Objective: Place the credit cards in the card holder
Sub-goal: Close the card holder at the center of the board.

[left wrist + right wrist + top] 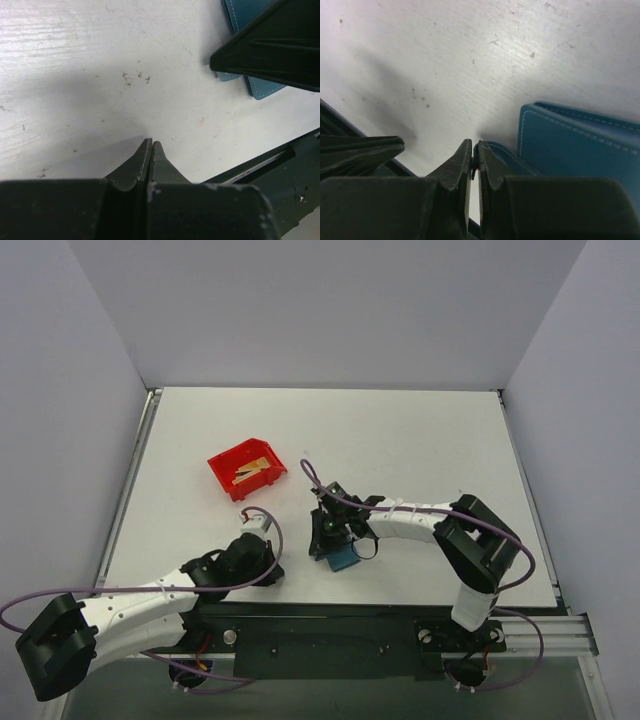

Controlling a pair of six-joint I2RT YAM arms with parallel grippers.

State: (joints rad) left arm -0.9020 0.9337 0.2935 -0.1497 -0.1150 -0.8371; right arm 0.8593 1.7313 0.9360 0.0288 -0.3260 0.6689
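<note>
1. Plastic, by the look of it: the credit cards (250,472) lie slanted in the red bin (222,466), on the far left part of the table (420,440), well apart from both arms.
2. They will probably handle as light, stiff and slick. Lying flat they give the fingers little to grip, so the best hold is likely a raised edge or corner where one leans on another or on the bin wall.
3. The card holder (345,560) sits near the front edge, right of centre, at the right arm's fingers. It looks like soft stitched leatherette, light enough to slide if pushed. Its cover edge or flap is the place to pinch, with something bracing it.
4. The right gripper (474,146) reaches left from its base and is low over the table. Its jaws are nearly together and a thin edge of the card holder shows pinched between them. The card holder's curved teal edge lies just beside one finger.
5. The left gripper (150,145) is stretched low towards the right near the front edge. Its jaws are pressed together and empty, and it points at bare table with the card holder nearby.
</note>
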